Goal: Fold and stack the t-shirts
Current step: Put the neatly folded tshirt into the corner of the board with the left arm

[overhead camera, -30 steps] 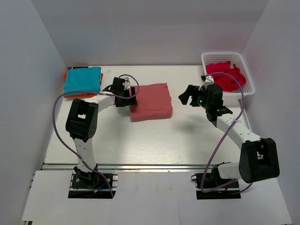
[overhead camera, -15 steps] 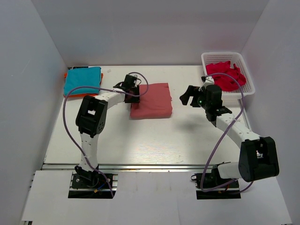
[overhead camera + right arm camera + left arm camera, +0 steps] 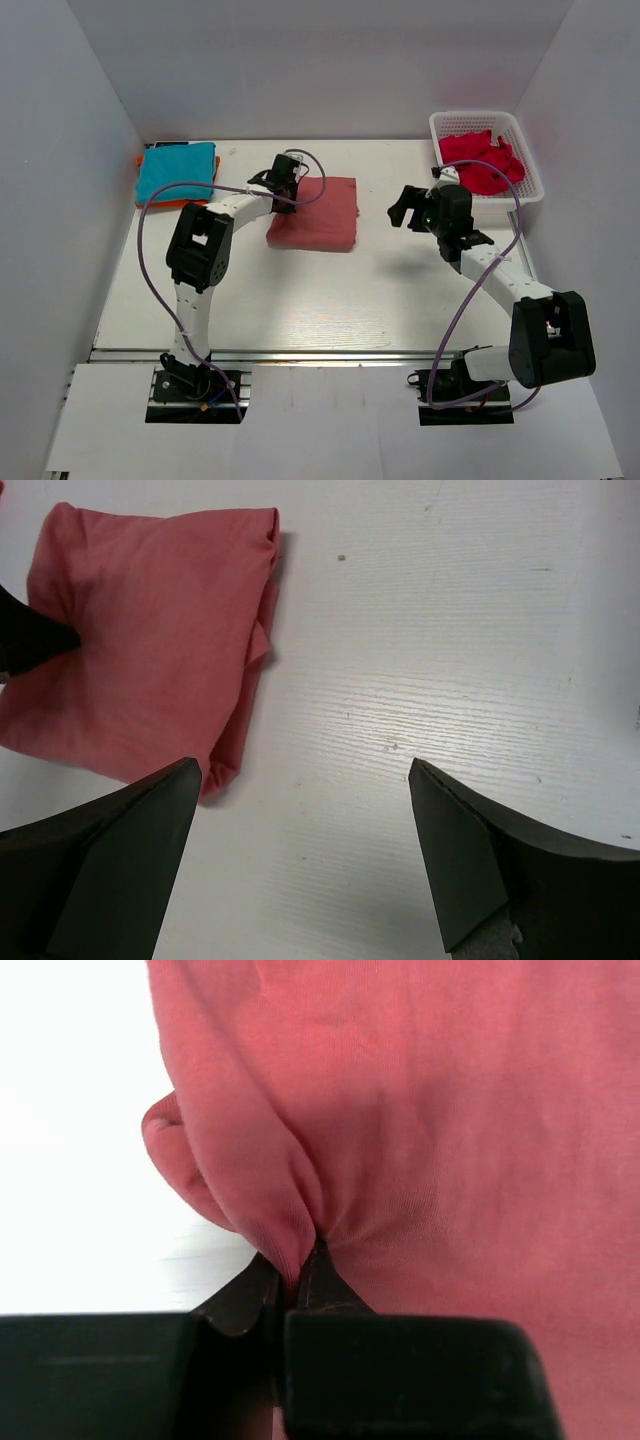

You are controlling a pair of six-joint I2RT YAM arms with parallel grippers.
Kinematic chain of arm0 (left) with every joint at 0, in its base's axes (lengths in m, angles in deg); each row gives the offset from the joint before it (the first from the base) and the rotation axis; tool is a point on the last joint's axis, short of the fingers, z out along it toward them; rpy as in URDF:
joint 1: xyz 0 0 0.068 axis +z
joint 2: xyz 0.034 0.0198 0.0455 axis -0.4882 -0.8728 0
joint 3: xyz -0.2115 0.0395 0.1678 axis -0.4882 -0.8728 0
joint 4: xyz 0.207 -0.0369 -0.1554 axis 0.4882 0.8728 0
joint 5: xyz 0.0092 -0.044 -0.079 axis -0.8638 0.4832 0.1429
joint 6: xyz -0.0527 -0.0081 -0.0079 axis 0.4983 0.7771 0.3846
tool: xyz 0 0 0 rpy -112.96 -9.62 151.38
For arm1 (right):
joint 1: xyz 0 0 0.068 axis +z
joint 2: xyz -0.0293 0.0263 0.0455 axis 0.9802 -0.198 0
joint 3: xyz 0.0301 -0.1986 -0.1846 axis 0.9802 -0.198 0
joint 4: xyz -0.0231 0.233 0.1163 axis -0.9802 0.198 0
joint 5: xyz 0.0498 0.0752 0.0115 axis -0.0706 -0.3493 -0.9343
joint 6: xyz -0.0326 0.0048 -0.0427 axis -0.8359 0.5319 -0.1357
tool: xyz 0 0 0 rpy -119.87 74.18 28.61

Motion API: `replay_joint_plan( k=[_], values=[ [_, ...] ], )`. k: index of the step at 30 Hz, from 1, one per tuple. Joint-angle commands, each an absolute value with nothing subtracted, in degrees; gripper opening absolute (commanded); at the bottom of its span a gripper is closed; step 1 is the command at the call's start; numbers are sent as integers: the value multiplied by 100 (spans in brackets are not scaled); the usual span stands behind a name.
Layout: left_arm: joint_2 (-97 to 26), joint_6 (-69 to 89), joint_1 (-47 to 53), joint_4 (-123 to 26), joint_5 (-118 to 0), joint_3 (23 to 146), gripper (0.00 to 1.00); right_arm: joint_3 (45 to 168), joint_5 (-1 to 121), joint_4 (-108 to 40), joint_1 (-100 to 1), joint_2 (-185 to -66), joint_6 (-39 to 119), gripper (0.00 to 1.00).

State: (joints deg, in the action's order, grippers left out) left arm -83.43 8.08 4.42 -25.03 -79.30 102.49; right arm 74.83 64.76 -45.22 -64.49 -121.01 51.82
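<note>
Left claw (image 3: 296,1272) closed, pinching a fold at the edge of the folded salmon t-shirt (image 3: 322,215), which lies mid-surface (image 3: 330,300); right claw (image 3: 302,770) spread wide, empty, hovering just right of that shirt; white basket (image 3: 470,118) at far-right corner holds crumpled red t-shirts (image 3: 482,166); teal folded t-shirt (image 3: 177,170) sits atop an orange one (image 3: 139,161), far left.
</note>
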Motion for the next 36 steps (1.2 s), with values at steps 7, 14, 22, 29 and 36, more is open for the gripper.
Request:
replay_joint_plan(
  k=[7,14,22,29,36],
  values=[
    [-6944,-1180,654,-2875,-8594,10542,0,7516,6726,-5020,-6461,-11987,5054,90],
    [-6619,-1875,1058,-2918,-8752,10603,0,7665,6621,-5038,-6461,-12153,5081,90],
    [-6258,-2770,1664,-3375,-8340,10436,0,7911,6331,-5117,-6452,-12356,5177,90],
    [-6389,-3106,2104,-3456,-8102,10848,0,8253,5944,-5118,-6443,-12655,5292,90],
    [-6759,-2931,2447,-2824,-7742,11841,0,8369,5724,-5170,-6434,-12830,5380,90]
  ],
)
